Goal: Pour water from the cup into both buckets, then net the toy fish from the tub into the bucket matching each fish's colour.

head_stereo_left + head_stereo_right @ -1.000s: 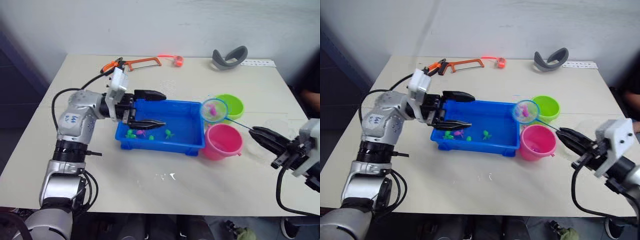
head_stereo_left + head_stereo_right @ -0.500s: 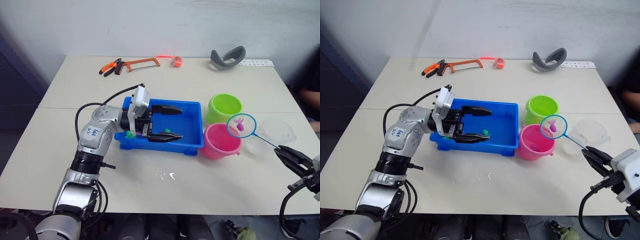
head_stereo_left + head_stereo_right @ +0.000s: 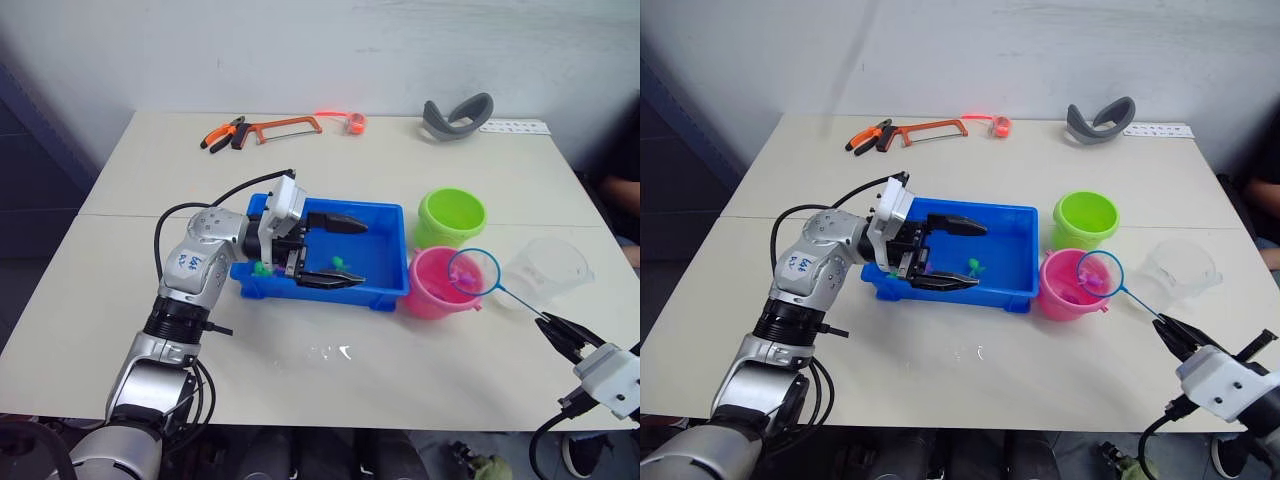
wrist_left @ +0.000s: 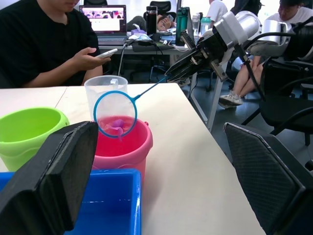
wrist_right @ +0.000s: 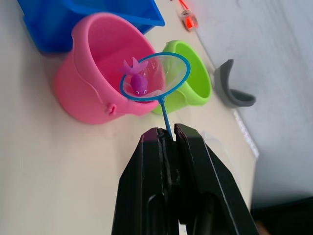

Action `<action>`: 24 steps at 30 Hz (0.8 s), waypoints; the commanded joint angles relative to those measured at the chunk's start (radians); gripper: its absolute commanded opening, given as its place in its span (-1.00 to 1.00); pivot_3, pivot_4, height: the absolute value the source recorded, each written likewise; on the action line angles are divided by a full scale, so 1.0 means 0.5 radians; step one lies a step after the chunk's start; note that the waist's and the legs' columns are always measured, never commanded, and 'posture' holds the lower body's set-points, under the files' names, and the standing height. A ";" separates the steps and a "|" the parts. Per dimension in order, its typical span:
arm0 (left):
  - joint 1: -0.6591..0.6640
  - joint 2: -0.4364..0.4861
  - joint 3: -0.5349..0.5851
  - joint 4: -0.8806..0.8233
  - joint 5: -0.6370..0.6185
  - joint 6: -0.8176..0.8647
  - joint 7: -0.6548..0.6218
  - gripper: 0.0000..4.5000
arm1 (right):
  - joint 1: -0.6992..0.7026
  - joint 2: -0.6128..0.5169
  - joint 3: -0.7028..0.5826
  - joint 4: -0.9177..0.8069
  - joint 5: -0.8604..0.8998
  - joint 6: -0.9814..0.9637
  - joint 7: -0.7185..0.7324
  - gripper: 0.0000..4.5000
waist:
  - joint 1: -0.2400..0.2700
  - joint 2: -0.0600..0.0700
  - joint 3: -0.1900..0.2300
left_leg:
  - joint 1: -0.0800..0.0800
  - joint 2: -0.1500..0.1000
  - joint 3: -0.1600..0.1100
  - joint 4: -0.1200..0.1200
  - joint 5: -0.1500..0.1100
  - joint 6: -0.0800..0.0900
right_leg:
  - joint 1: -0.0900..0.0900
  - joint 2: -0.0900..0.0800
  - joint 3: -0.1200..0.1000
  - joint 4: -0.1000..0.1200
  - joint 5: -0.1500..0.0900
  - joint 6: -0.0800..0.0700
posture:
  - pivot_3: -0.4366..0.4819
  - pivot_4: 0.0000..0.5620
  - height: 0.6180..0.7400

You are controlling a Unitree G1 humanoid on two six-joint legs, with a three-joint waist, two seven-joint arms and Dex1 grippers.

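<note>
Table front edge: broad bare strip of table (image 3: 330,390) in front of the tub (image 3: 375,225) and the buckets, open to passage from either side.

Tub's left end blocked: left gripper (image 3: 340,252) hangs spread over it, one finger at the far rim, one over the near wall.

Right of tub, tight cluster: pink bucket (image 3: 432,290) touching the tub's right end, green bucket (image 3: 450,215) just behind it, cup (image 3: 548,272) to their right. Only a narrow gap between pink bucket and cup (the net (image 3: 474,272) and its thin handle cross it, running back to the right gripper (image 3: 560,335)).

Far table: hacksaw (image 3: 280,126), pliers (image 3: 222,133) and grey curved piece (image 3: 458,114) along the back edge; wide bare stretch between them and the tub.
</note>
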 commanded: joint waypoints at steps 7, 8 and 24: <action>-0.007 -0.004 0.009 -0.027 -0.007 -0.081 -0.038 0.99 | -0.014 -0.110 -0.103 0.164 -0.484 -0.618 -0.353 -1.00 | -0.001 0.000 0.000 | 0.001 0.000 0.001 0.000 0.000 -0.001 | 0.000 0.000 0.001 0.000 0.000 0.000 | -0.05 -0.47 1.00; -0.008 -0.006 0.009 -0.023 -0.007 -0.086 -0.039 0.99 | -0.011 -0.119 -0.106 0.185 -0.514 -0.658 -0.388 -1.00 | 0.000 0.000 0.000 | 0.001 0.000 0.000 0.000 0.000 -0.001 | 0.000 0.000 0.000 0.000 0.000 0.000 | -0.05 -0.47 1.00; 0.055 -0.003 0.007 -0.025 0.010 -0.122 -0.031 0.99 | -0.041 -0.168 -0.053 0.221 -0.821 -0.864 -0.818 -1.00 | -0.003 0.000 0.000 | 0.002 0.001 0.000 0.000 0.003 -0.003 | 0.001 0.002 0.002 0.000 -0.001 -0.001 | -0.05 -0.47 1.00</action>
